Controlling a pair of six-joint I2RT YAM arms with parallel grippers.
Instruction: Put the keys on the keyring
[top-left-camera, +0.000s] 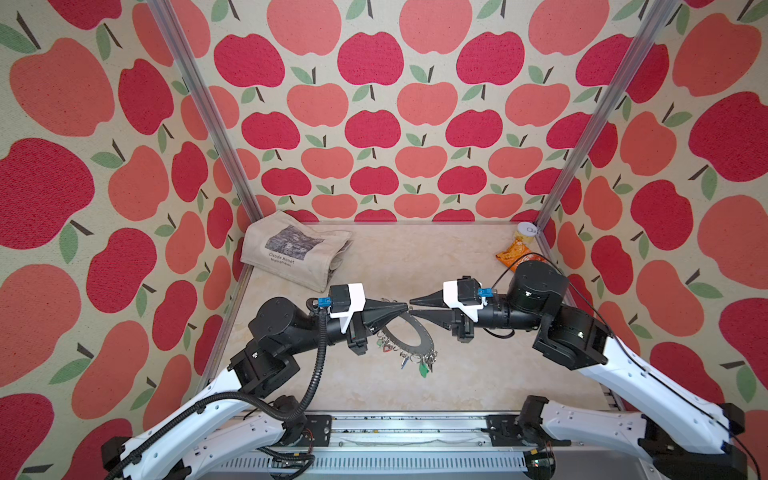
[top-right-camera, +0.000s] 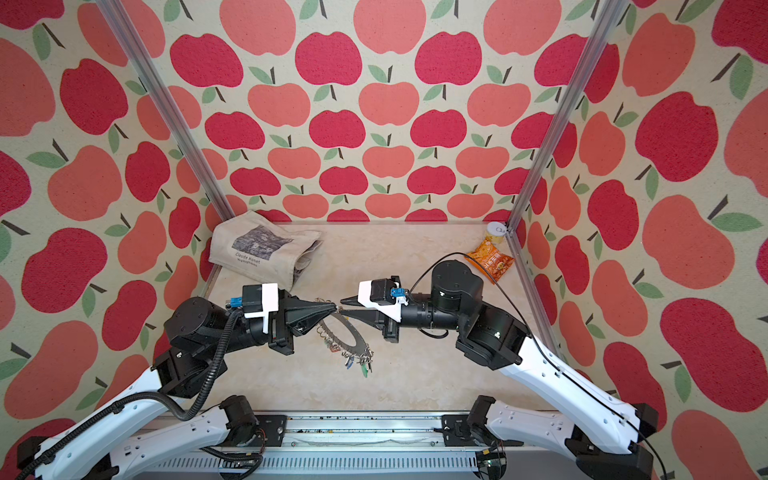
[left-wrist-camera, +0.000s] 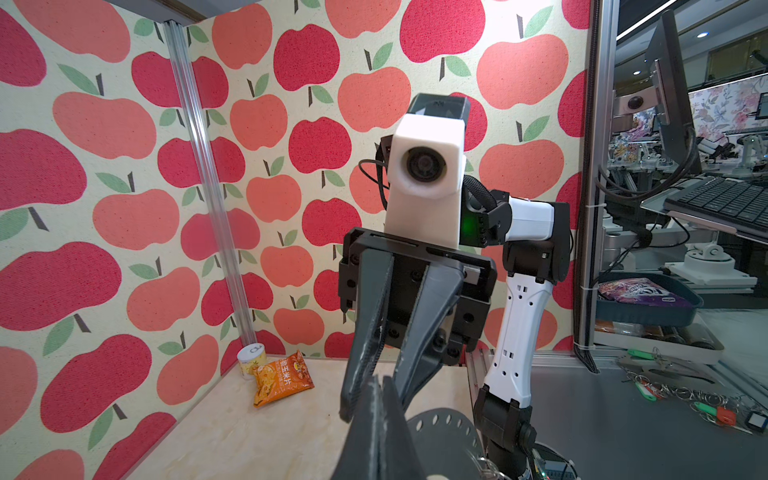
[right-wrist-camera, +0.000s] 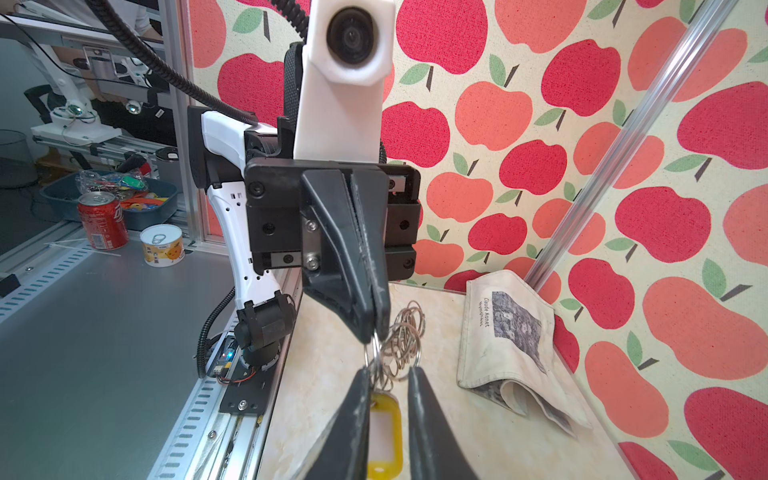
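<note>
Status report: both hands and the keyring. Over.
Left hand shut on large flat grey metal keyring. Right hand open around yellow plastic key tag. Beige tote bag, orange snack packet well clear.

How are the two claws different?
The left claw is shut, while the right claw is open. The left claw pinches the keyring, but the right claw only has a yellow tag and small metal rings between its fingers. Both are black and point at each other.
</note>
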